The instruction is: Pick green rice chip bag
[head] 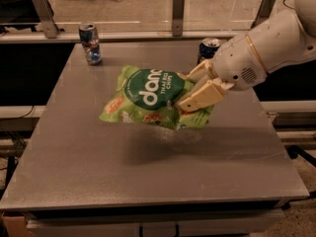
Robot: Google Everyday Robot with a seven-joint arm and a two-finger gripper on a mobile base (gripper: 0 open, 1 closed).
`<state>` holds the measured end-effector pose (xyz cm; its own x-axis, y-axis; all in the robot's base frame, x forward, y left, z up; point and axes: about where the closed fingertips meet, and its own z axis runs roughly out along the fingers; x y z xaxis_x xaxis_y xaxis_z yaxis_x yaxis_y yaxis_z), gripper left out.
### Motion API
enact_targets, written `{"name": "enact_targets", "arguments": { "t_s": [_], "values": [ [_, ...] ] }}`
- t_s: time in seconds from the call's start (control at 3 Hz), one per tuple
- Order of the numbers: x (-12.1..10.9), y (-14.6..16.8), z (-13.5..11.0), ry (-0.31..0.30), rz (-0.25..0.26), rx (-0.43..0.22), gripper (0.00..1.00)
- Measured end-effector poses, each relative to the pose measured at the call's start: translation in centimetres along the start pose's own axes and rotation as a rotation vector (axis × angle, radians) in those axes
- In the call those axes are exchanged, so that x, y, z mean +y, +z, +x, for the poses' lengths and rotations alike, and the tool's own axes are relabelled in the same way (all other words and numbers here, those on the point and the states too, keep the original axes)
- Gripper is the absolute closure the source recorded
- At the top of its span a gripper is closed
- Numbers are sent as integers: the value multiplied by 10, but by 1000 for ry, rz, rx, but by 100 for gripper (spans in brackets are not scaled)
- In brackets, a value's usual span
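Note:
The green rice chip bag (pixel 148 95) is a light-green crinkly bag with a dark green circle and white "dang" lettering. It hangs in the air above the grey table (pixel 98 172), tilted, with its shadow on the tabletop below. My gripper (pixel 190 90) comes in from the right on the white arm and is shut on the bag's right edge, one tan finger in front of the bag and one behind.
A blue soda can (pixel 91 43) stands at the table's back left. A dark can (pixel 209 49) stands at the back right, just behind my gripper and wrist. A rail with posts runs behind the table.

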<state>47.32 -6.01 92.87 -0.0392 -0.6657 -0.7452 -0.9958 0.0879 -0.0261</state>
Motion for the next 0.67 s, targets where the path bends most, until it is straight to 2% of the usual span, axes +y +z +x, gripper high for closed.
{"name": "enact_targets", "arguments": {
  "t_s": [0.33, 0.67],
  "values": [
    [-22, -41, -13, 12, 82, -94, 100],
    [-25, -47, -19, 4, 93, -105, 100]
  ]
}}
